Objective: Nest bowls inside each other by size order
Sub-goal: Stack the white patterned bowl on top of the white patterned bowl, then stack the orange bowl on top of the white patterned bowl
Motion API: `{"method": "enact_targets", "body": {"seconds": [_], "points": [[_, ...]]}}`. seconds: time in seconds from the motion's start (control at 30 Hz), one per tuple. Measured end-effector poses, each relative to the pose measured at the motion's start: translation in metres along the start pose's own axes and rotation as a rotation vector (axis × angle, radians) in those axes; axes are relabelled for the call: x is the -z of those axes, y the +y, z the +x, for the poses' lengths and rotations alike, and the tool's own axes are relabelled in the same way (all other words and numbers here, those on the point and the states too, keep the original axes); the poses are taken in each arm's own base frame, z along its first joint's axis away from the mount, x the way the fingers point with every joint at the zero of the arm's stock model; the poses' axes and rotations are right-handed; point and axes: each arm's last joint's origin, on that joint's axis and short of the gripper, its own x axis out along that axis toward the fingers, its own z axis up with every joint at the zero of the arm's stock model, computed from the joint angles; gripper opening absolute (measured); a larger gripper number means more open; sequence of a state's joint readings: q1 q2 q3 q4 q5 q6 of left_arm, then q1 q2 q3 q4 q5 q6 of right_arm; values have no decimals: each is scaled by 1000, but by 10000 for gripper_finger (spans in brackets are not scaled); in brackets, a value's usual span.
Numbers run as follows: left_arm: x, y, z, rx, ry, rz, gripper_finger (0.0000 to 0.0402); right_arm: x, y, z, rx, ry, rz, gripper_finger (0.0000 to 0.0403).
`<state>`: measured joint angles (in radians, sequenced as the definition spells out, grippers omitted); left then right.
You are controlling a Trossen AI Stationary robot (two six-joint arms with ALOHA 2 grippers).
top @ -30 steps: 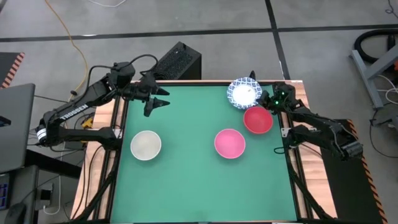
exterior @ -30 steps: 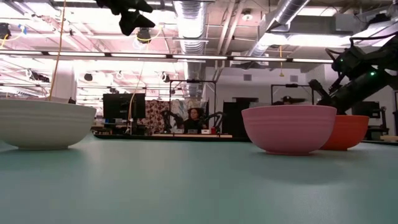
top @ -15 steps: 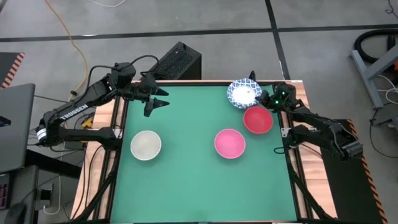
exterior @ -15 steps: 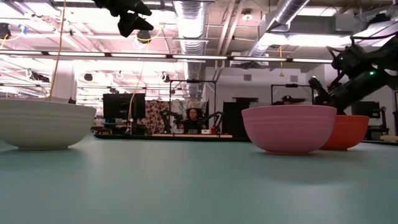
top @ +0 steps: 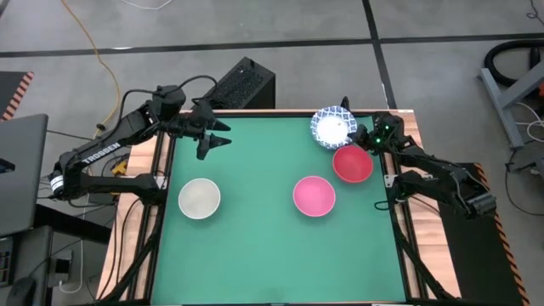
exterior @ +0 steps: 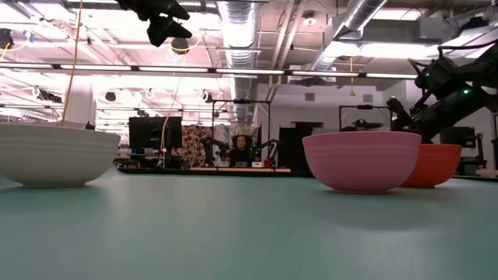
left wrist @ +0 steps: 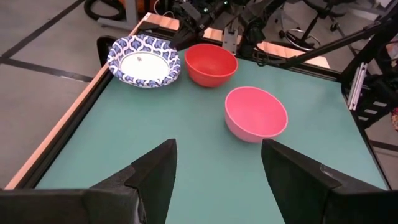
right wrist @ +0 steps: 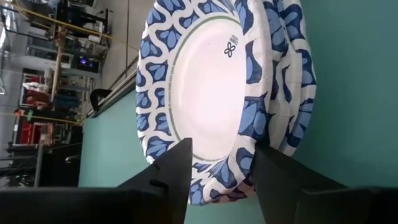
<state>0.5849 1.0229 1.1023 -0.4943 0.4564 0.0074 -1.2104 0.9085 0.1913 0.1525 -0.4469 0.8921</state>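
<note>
A green table [top: 263, 255] is sitting on a grey concrete floor. From above, the left gripper [top: 219, 136] is hovering spread over the far left corner, near the off-white bowl [top: 199, 198]; the right gripper [top: 355, 136] is reaching the blue-patterned bowls [top: 331, 127], beside the red bowl [top: 352, 163] and pink bowl [top: 314, 195]. At table height, pink is overlapping red. The left wrist view is showing spread fingers [left wrist: 155, 171]. In the right wrist view, the fingers [right wrist: 177, 165] are straddling the stacked patterned rims [right wrist: 273, 74].
</note>
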Motion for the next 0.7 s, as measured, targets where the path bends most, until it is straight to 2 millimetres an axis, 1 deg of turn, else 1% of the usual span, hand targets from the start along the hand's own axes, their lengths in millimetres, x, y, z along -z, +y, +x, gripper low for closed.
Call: {"method": "enact_targets", "body": {"seconds": [0.17, 0.4, 0.53, 0.63, 0.7], "points": [[3, 0, 0, 0, 27, 4, 224, -3, 4, 0, -11, -9, -7, 178], [5, 0, 0, 1, 47, -5, 224, -12, 22, -1, -36, -20, -39, 178], [7, 0, 0, 1, 68, -14, 224, -13, 24, -3, 81, 19, -47, 178], [8, 0, 0, 2, 79, -4, 224, -10, 24, -6, 205, 51, -83, 178], [9, 0, 0, 2, 84, -4, 224, -9, 25, -7, 251, 65, -104, 178]]}}
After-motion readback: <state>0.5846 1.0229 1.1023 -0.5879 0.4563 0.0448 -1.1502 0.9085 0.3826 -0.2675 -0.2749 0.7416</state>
